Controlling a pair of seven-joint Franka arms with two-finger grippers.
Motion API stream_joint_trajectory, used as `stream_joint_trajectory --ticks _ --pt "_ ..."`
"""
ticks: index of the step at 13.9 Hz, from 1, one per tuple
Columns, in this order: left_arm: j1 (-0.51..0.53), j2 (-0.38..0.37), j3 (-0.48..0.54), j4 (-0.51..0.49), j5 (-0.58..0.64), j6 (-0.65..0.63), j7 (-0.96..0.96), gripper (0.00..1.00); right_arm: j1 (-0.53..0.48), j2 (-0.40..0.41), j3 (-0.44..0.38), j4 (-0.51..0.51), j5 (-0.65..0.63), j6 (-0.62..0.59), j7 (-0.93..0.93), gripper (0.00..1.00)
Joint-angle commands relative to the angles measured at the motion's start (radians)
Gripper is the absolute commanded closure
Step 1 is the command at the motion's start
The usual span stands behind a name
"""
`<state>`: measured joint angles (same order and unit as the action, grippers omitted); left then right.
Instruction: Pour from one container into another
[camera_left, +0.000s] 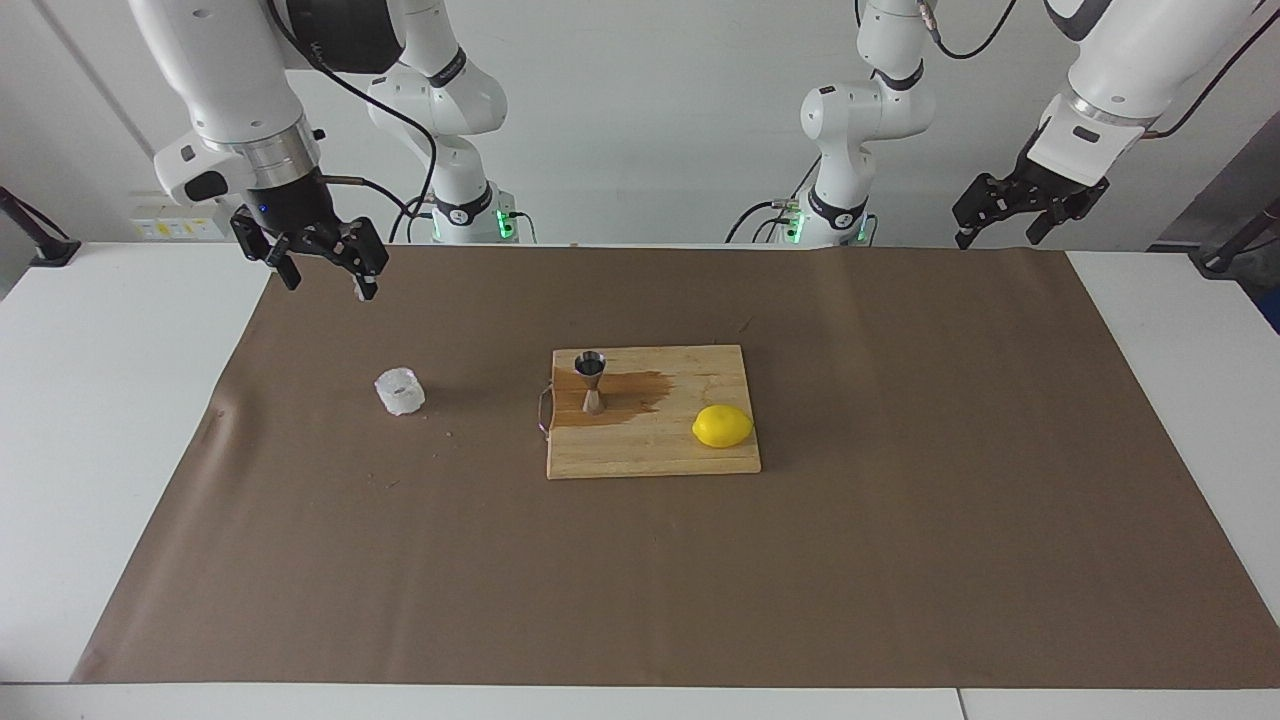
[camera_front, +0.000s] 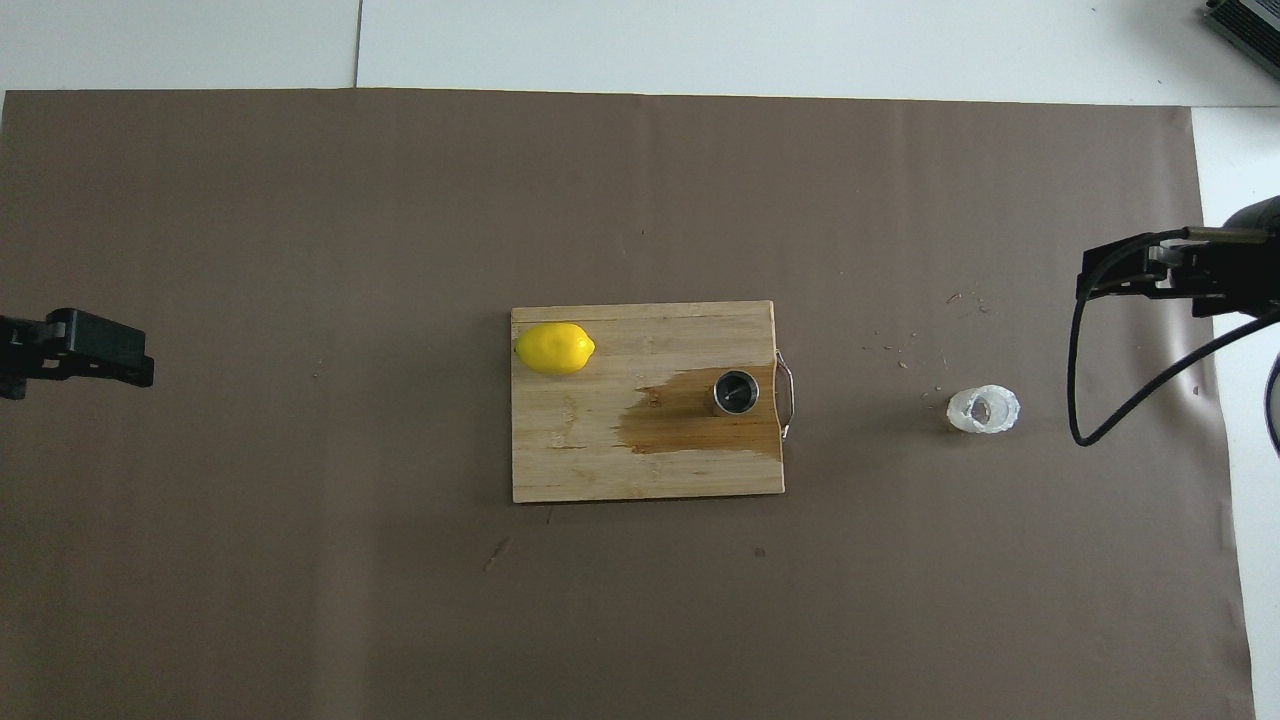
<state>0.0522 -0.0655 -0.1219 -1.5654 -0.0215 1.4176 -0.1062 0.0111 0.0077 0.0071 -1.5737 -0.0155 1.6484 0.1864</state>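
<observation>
I see jigger and lemon on wet board; cup alone. Right gripper spread wide, left gripper spread, both empty.

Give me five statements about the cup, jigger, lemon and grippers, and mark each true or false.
1. The plastic cup stands on the brown paper, off the cutting board. True.
2. The jigger lies on its side. False: it stands upright on a dark wet patch of the board.
3. The lemon sits on the board. True.
4. The right gripper holds the cup. False: it hangs open above the paper, holding nothing.
5. The left gripper is over the jigger. False: it waits at its own end of the table.
</observation>
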Motion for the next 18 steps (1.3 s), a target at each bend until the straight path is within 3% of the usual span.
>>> stream_joint_trajectory --ticks 1,18 --pt "-0.006 -0.024 0.01 -0.022 -0.009 -0.008 0.002 0.0 -0.029 -0.005 0.008 -0.009 0.025 0.022 -0.019 0.0" --pt "-0.006 -0.024 0.01 -0.022 -0.011 -0.008 0.002 0.0 -0.082 -0.043 0.053 -0.08 0.006 0.021 -0.059 0.0"
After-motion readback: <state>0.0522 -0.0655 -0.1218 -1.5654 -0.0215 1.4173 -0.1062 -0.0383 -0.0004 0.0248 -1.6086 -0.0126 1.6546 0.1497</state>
